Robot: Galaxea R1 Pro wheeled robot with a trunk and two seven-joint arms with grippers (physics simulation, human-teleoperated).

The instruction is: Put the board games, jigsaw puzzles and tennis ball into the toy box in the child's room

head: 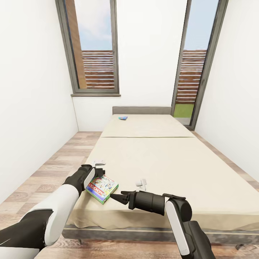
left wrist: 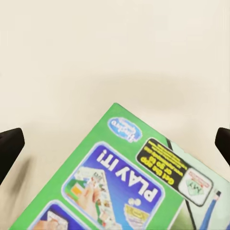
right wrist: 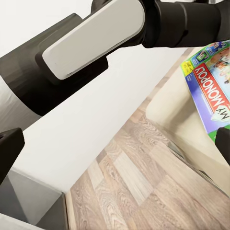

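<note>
A green My Monopoly board game box (head: 102, 187) lies flat on the cream bed (head: 162, 162), near its front left corner. My left gripper (head: 97, 172) hovers at the box's left edge; in the left wrist view the gripper (left wrist: 115, 146) is open wide, and the box (left wrist: 129, 187) lies below between the fingertips (left wrist: 9, 149) without touching them. My right gripper (head: 117, 197) points at the box's right corner, open and empty, a little short of it. The right wrist view shows the box (right wrist: 211, 91) below my left arm (right wrist: 91, 33). A second board game (head: 123, 117) lies far off by the headboard.
The bed nearly fills the narrow room between white walls. Strips of wood floor (head: 57, 162) run along both sides of it. Two tall windows (head: 95, 46) stand in the far wall behind the grey headboard (head: 142, 110). The bed's front edge is just below my arms.
</note>
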